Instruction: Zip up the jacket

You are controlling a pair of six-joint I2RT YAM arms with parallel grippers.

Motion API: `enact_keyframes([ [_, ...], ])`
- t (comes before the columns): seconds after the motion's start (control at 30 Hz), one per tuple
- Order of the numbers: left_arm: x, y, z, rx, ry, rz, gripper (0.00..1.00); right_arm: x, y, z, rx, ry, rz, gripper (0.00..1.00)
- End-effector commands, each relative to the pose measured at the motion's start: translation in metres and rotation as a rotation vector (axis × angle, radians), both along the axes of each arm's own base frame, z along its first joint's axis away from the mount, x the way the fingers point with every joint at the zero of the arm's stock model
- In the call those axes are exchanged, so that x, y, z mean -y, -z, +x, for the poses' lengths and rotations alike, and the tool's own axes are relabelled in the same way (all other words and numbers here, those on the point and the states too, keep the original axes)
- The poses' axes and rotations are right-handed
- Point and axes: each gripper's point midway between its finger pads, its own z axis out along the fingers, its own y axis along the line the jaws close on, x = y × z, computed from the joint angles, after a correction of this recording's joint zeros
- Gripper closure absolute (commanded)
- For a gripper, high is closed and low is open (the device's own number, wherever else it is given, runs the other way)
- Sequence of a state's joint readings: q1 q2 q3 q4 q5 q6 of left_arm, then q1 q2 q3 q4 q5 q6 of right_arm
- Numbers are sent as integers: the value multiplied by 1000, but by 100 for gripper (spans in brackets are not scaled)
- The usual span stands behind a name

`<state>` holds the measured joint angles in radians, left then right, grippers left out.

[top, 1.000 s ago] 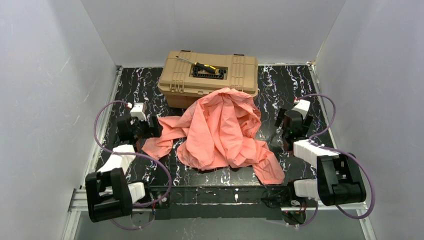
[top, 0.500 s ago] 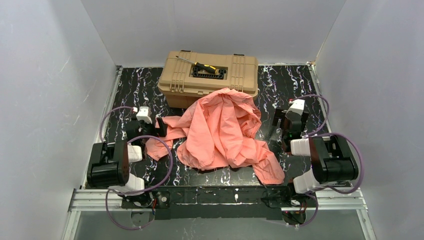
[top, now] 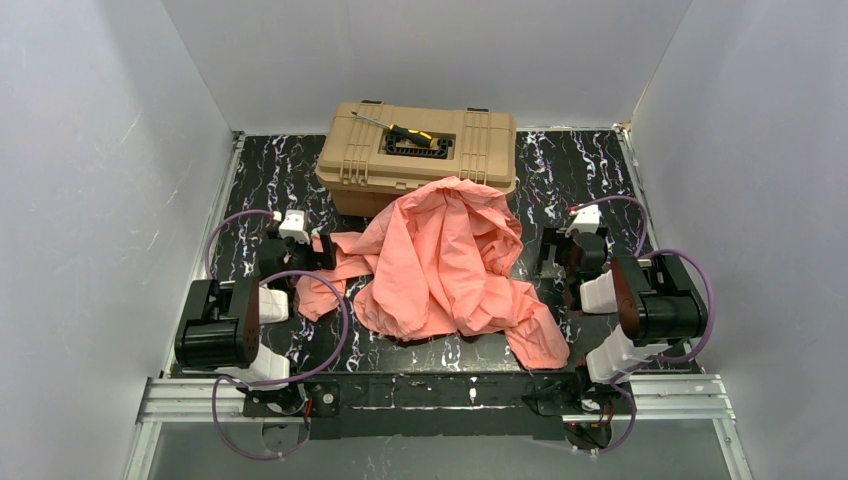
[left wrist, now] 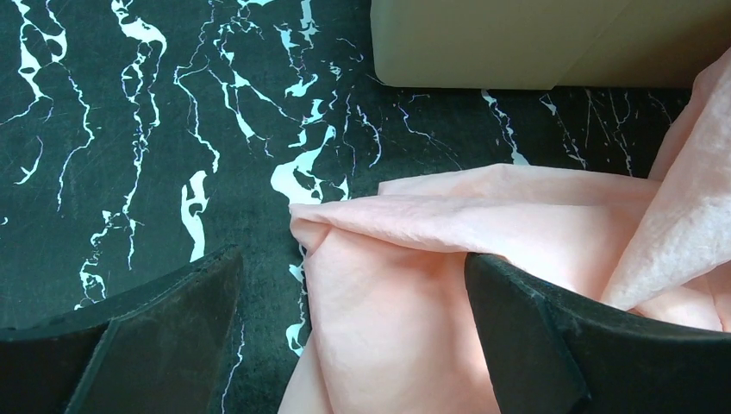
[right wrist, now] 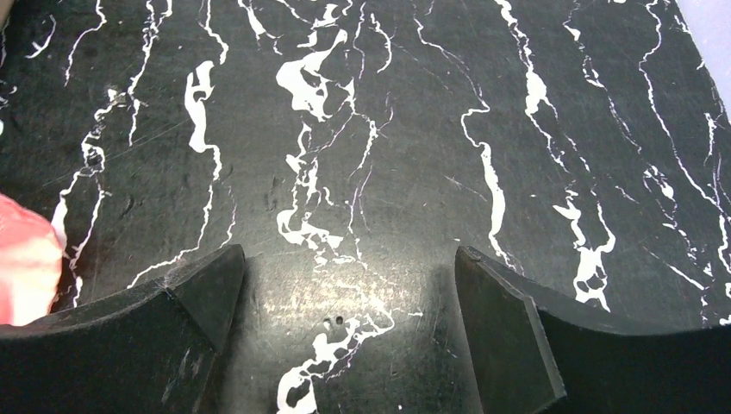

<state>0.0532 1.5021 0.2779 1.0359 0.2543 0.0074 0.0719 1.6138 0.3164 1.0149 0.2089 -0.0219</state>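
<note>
If you scan from the left side of the table (top: 270, 180), first up is the left end effector (top: 318, 250), jaws spread wide and holding nothing. It's sitting low over the end of one sleeve (top: 325, 285). In the left wrist view the folded edge of that sleeve lies right between the two black fingers (left wrist: 164, 319), and pink fabric runs under the right-hand one. Can't tell if the fingers actually touch the cloth.

Moving along, the jacket (top: 440, 260) is a crumpled salmon-pink heap in the middle of the table, closer to the near edge than the far one. Its top part is bunched up against the front of the tan toolbox (top: 350, 150), touching it and covering a bit of the lid's front edge. A second sleeve (top: 540, 340) trails off toward the near right. No zipper that I can make out, the fabric is too rumpled.

That toolbox sits at the middle of the far edge, lid closed, with what looks like a black-and-yellow screwdriver (top: 412, 133) lying in the recess on top.

Over on the right, the right end effector (top: 552, 258) is just beside the jacket, also gaping wide with nothing in it. Its wrist view shows bare black marble between the fingers, plus a sliver of pink at the left edge.
</note>
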Motion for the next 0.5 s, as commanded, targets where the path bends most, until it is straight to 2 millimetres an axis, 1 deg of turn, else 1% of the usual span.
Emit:
enact_keyframes([
  [0.0,-7,-9,5,28,-28,20,0,-2,-23,7,109,-26,-7,0],
  [0.47,-7,-8,6,19,-29,22,1,-2,-22,6,107,-26,-7,0],
])
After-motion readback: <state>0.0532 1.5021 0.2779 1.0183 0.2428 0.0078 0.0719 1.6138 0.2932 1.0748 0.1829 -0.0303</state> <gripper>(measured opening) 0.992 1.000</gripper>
